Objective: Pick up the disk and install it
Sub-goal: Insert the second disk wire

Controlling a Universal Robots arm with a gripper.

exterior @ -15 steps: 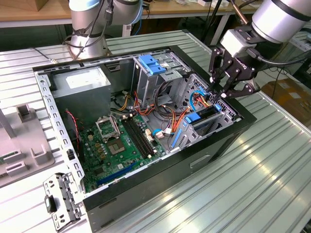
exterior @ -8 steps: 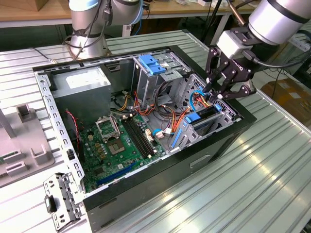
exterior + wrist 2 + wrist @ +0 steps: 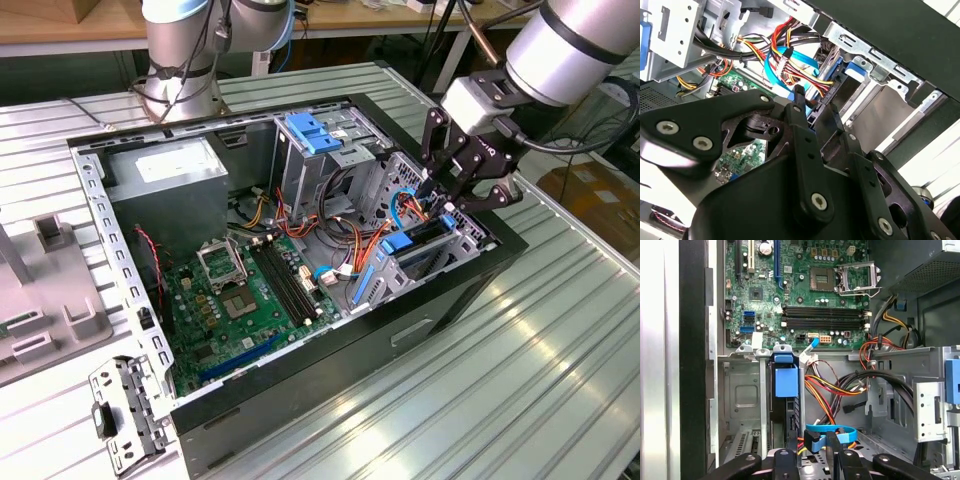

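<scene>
- The disk (image 3: 425, 238) sits on edge in the drive cage (image 3: 455, 262) of the computer case (image 3: 330, 360).
- The gripper (image 3: 447, 205) hovers just above its rear end; the fingers are part open.

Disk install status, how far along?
Done: the flat metal disk with light-blue side rails stands edge-on inside the grey metal drive cage of the open computer case, no longer out on the table. In hand: the gripper sits right at the disk's outer end; whether it grips is unclear. Left: I can't confirm the disk is fully seated.
</scene>
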